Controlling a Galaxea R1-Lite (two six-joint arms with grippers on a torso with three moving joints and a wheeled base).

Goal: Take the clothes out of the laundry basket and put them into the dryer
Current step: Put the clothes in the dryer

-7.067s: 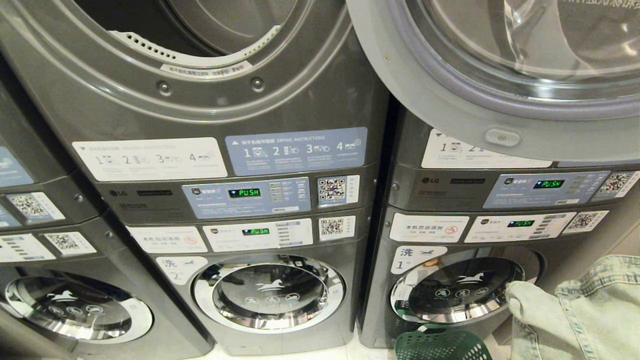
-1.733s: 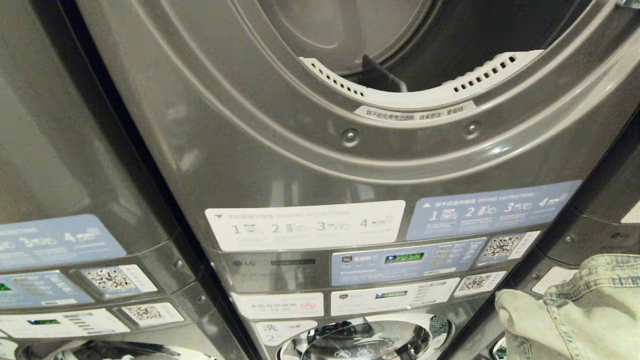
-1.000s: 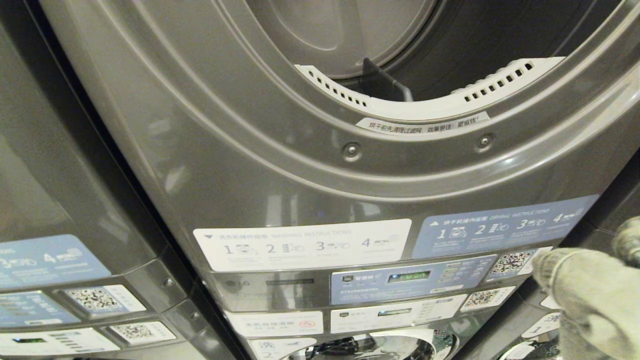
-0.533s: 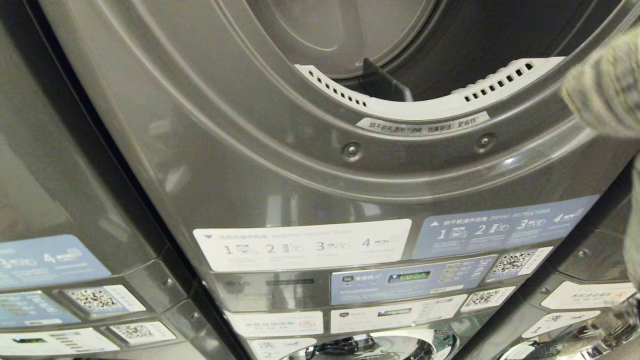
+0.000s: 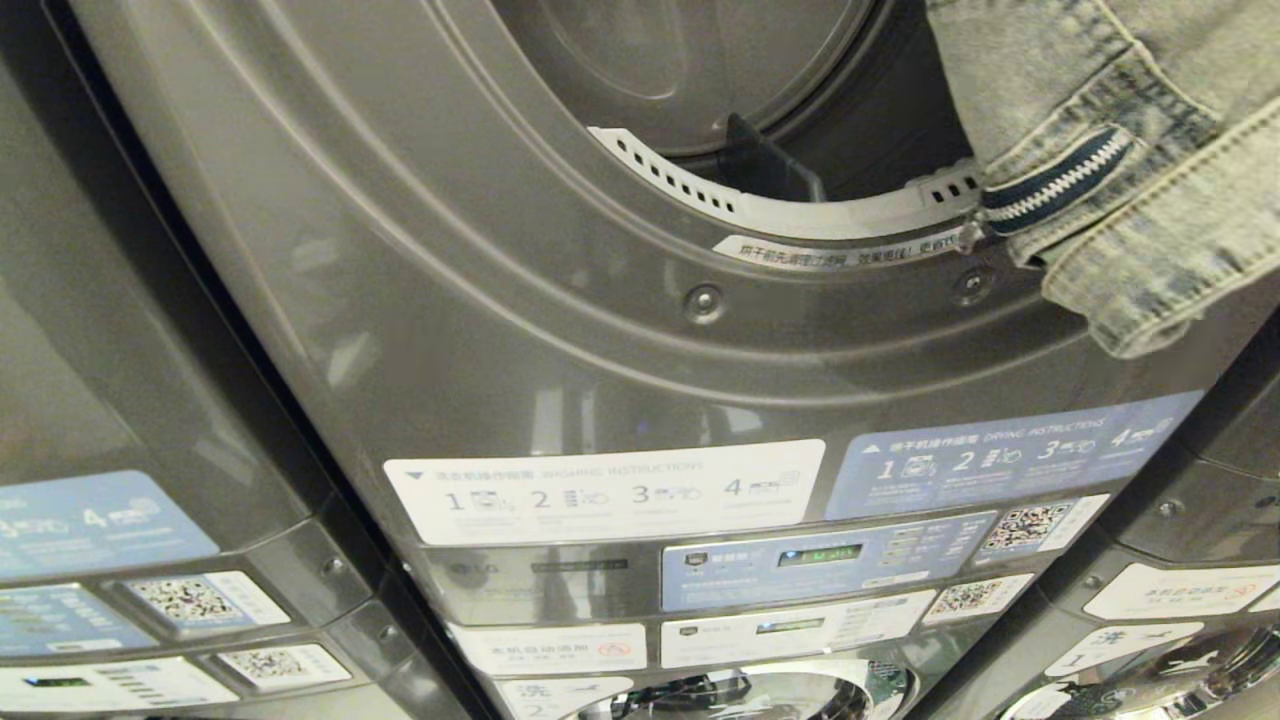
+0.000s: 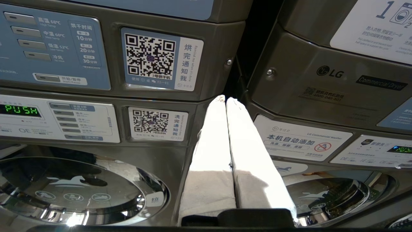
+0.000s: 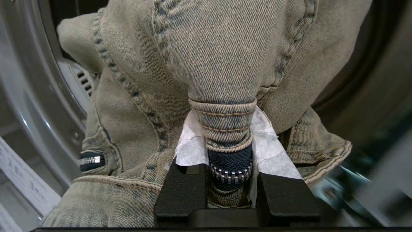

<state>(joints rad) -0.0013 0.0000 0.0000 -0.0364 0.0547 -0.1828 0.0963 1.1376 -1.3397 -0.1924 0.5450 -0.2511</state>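
The grey dryer [image 5: 520, 300] fills the head view, its round opening [image 5: 700, 90] bare of a door, stacked above a washer with a chrome-ringed door [image 6: 80, 190]. A pale washed denim garment [image 5: 1120, 170] hangs at the right side of that opening, its folds draped over the lower rim and partly inside the drum. The right claw [image 7: 230, 151] pinches a bunched fold by the dark zipper [image 7: 230, 170], and the left claw [image 6: 225, 103], low before the control panels, is pressed together with nothing in it.

Faded denim jeans [image 5: 1120, 150] hang over the right rim of the open dryer [image 5: 640, 330] drum.
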